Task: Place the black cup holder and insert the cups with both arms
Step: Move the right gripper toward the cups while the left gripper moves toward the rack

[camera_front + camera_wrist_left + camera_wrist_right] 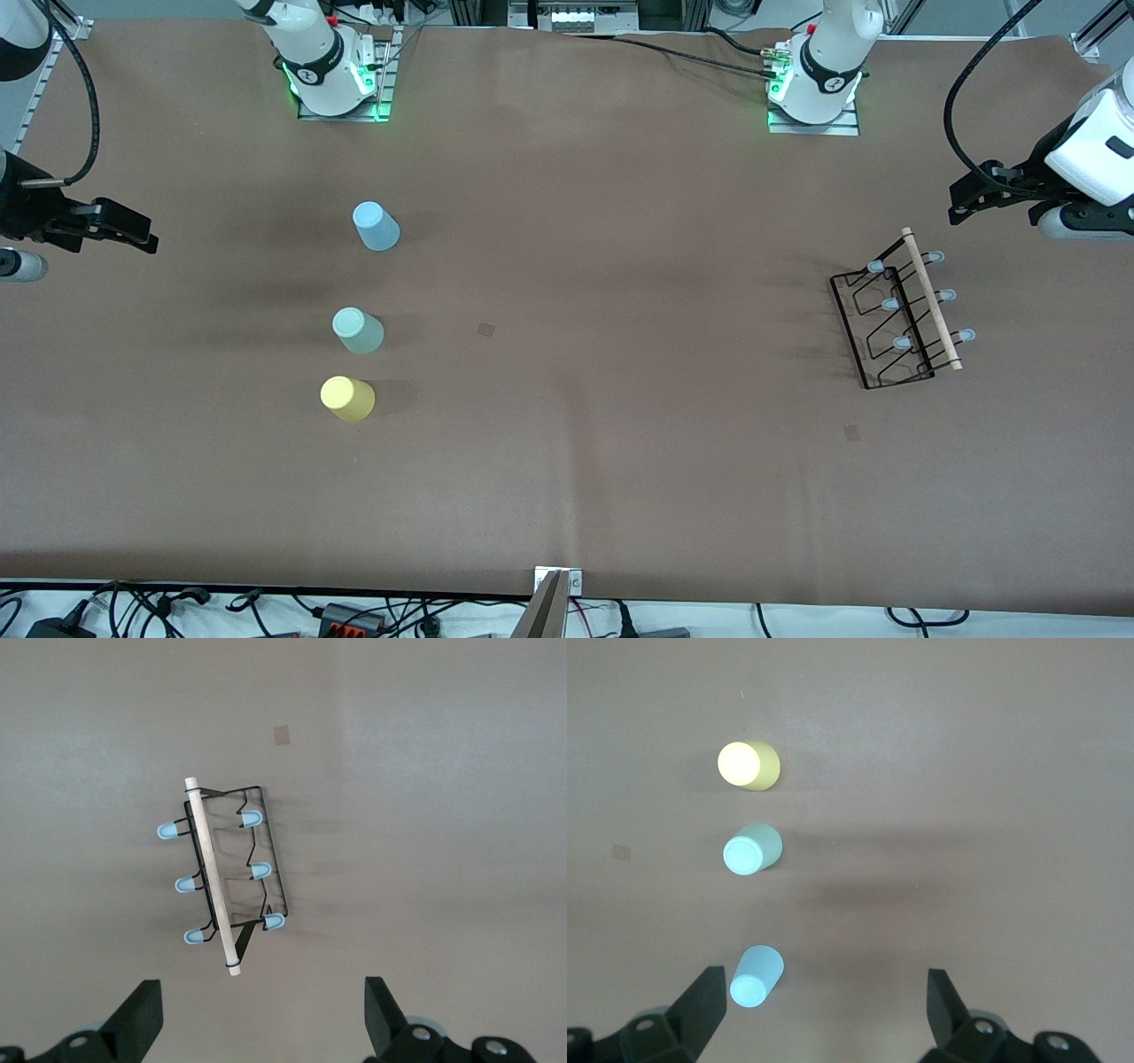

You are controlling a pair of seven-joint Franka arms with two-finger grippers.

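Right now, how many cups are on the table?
3, in a row toward the right arm's end: the light blue cup farthest from the front camera, the pale green cup in the middle, the yellow cup nearest.

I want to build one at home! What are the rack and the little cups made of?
The black cup holder looks like thin bent metal wire painted black, with a pale bare-wood rod on top and soft-looking bluish-grey caps, maybe rubber, on its pegs. The three cups, light blue, pale green and yellow, look like smooth matte plastic: plain, even colour.
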